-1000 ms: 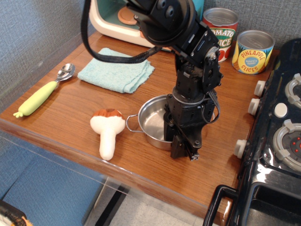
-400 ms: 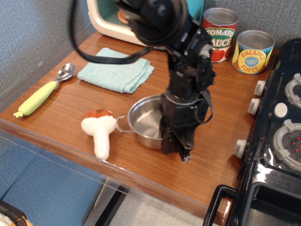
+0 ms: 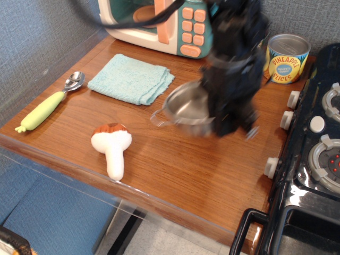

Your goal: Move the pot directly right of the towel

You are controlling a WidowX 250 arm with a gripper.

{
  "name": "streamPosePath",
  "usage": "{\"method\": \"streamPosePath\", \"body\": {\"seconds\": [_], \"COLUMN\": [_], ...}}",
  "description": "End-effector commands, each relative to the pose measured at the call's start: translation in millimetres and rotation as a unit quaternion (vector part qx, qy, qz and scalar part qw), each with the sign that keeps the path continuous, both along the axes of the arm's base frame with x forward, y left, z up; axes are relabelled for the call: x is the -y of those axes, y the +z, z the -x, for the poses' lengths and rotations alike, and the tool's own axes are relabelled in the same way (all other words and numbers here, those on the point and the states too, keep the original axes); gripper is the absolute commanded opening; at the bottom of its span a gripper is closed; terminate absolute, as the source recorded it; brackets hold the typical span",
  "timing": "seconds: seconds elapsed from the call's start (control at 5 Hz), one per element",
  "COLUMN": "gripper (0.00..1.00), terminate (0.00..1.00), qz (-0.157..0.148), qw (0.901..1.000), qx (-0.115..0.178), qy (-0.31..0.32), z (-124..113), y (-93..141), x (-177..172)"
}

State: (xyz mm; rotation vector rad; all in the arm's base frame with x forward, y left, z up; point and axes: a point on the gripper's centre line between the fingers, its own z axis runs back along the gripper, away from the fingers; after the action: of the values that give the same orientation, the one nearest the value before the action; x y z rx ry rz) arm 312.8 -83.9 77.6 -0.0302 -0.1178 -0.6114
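Note:
The shiny steel pot (image 3: 186, 106) is blurred and tilted, lifted off the wooden counter, just right of the light teal towel (image 3: 131, 78). My black gripper (image 3: 229, 122) is blurred by motion and grips the pot's right rim, with the arm rising behind it. One wire loop handle (image 3: 158, 118) sticks out at the pot's lower left. The towel lies flat at the back left of the counter.
A toy mushroom (image 3: 111, 147) lies near the front edge. A yellow-handled spoon (image 3: 49, 103) is at the far left. A toy microwave (image 3: 159, 21) stands at the back, a pineapple can (image 3: 287, 58) at the back right. A black stove (image 3: 319, 143) borders the right.
The gripper has lifted the pot and carried it back and right, toward the towel's right side. The mushroom, nudged left earlier, now lies still.

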Motion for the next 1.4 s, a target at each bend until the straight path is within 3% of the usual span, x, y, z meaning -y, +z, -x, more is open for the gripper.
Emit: {"method": "streamPosePath", "body": {"seconds": [0.0, 0.2, 0.6, 0.8, 1.0, 1.2], "gripper": [0.00, 0.00, 0.00, 1.00, 1.00, 1.00], "terminate": [0.00, 0.00, 0.00, 0.00, 0.00, 0.00], "qz": [0.000, -0.022, -0.059, -0.048, -0.043, -0.011], "qw": [0.9921, 0.9879, 0.9837, 0.9831, 0.9834, 0.9817], "qx": [0.008, 0.000, -0.019, -0.021, -0.011, 0.014], "qy": [0.126, 0.153, 0.169, 0.175, 0.176, 0.190], "z": [-69.6, -84.2, -87.2, -88.9, -88.3, -90.5], "y": [0.3, -15.9, -46.3, -47.8, -34.3, -6.4], "x": [-23.2, -31.1, -44.4, -47.7, -44.4, -43.2]}}
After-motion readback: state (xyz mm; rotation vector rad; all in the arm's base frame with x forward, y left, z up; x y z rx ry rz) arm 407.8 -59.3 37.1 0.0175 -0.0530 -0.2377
